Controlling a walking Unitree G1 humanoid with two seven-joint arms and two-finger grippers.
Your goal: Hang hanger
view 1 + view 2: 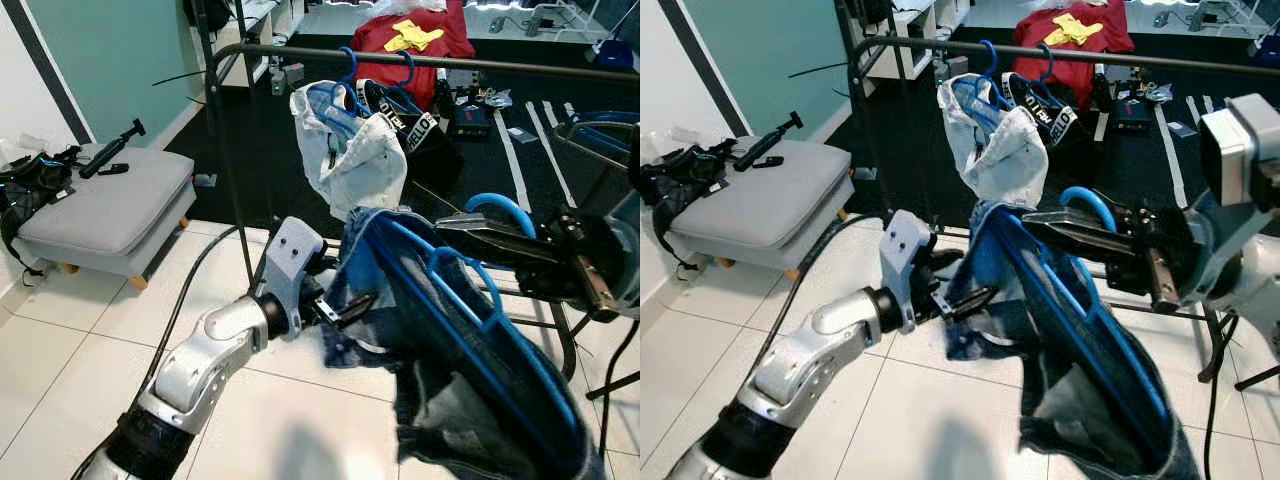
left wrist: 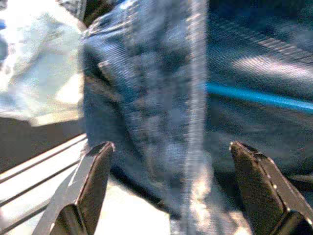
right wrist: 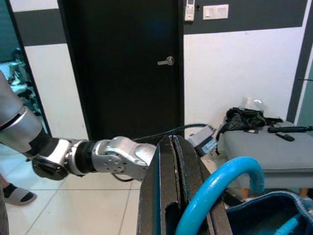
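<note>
My right gripper (image 1: 452,226) is shut on the neck of a blue hanger (image 1: 470,300), just below its hook (image 3: 220,191). A pair of blue jeans (image 1: 450,380) is draped over that hanger and hangs low before me. My left gripper (image 1: 345,306) is at the left edge of the jeans, its fingers (image 2: 93,171) open wide, with denim (image 2: 161,107) in front of and between them. The black rail (image 1: 420,60) of the clothes rack runs across above. It carries two blue hangers (image 1: 350,75), one with a pale garment (image 1: 355,155).
A grey ottoman (image 1: 110,205) with a black bag and a black stick stands at the left. A black cable (image 1: 190,290) crosses the white tiles. Red cloth (image 1: 420,35) and clutter lie on the dark floor behind the rack. A person's foot (image 3: 14,196) is near a black door.
</note>
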